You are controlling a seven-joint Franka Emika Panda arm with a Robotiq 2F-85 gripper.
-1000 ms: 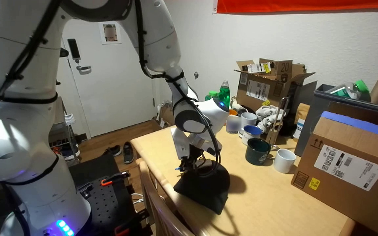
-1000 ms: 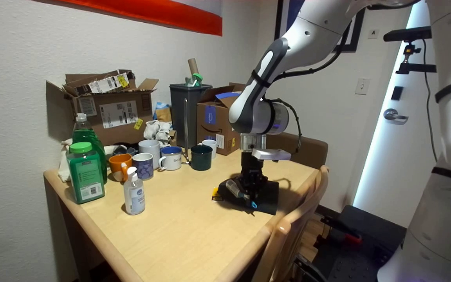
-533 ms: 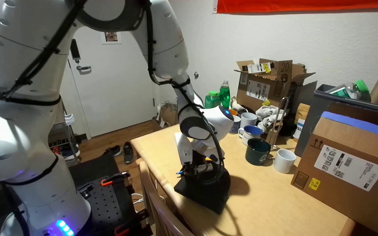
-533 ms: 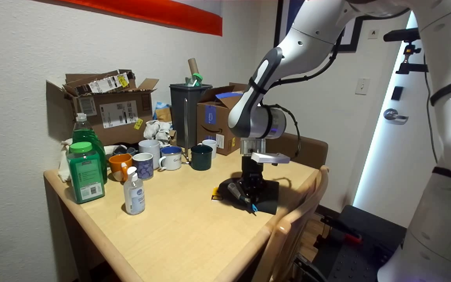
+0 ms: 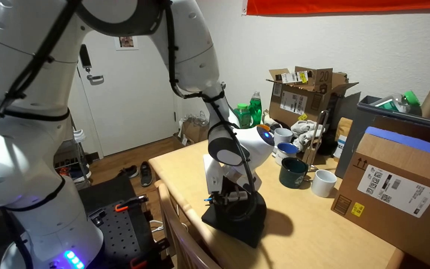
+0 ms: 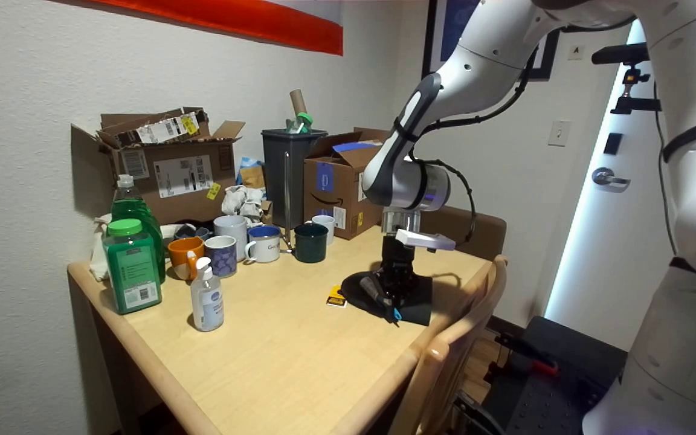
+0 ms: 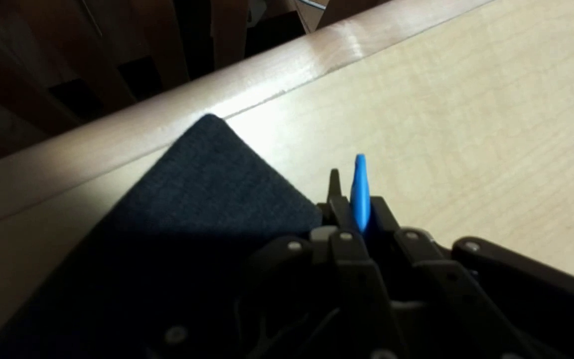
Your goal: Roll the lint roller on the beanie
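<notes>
My gripper (image 7: 359,213) clamps the lint roller (image 6: 374,289) near its blue end (image 7: 360,185), best hold, I'd say; likely light, stiff.

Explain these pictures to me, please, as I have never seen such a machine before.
The white machine is a robot arm; the black gripper at its end works like a hand. Both exterior views are taken from outside it, from different places; the wrist view from the arm's end. The gripper is shut on the lint roller, whose blue tip pokes out. Its pale end is over the black beanie, which lies on the table; whether they touch is hard to tell. Mugs, bottles and cardboard boxes stand there too.
</notes>
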